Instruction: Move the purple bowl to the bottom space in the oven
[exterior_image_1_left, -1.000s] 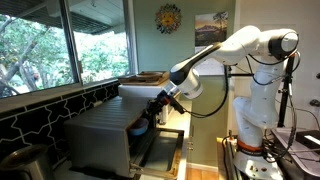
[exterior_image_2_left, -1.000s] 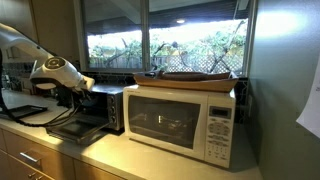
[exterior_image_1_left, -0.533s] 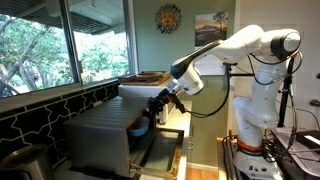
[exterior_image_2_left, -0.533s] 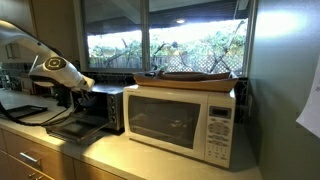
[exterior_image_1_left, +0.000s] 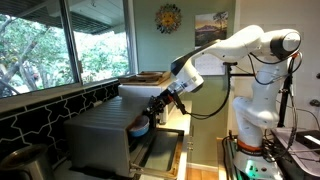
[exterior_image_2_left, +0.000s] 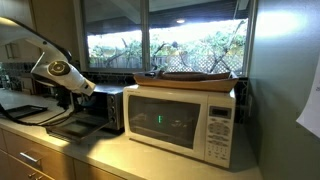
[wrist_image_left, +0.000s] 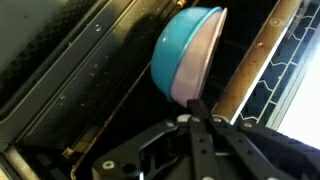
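Lilac shows on the inside of the purple bowl (wrist_image_left: 196, 55) and teal on its outer wall in the wrist view. The bowl sits roughly upright just ahead of the hand (wrist_image_left: 197, 104). The hand's fingers are drawn together on the bowl's near rim, clamped on it. Around and beyond the hand lies the dark interior of the oven (wrist_image_left: 80, 70), so the bowl is inside the oven's mouth. The pictures do not show which shelf level it is at.

In an exterior view the white arm (exterior_image_1_left: 240, 45) reaches down to the front of the grey oven (exterior_image_1_left: 100, 135), the hand (exterior_image_1_left: 153, 113) at its opening, above the lowered oven door (exterior_image_1_left: 160, 150). In an exterior view a white microwave (exterior_image_2_left: 185, 118) stands on the counter (exterior_image_2_left: 120, 155) just beside the oven (exterior_image_2_left: 105, 105), on the side away from the hand (exterior_image_2_left: 78, 97).
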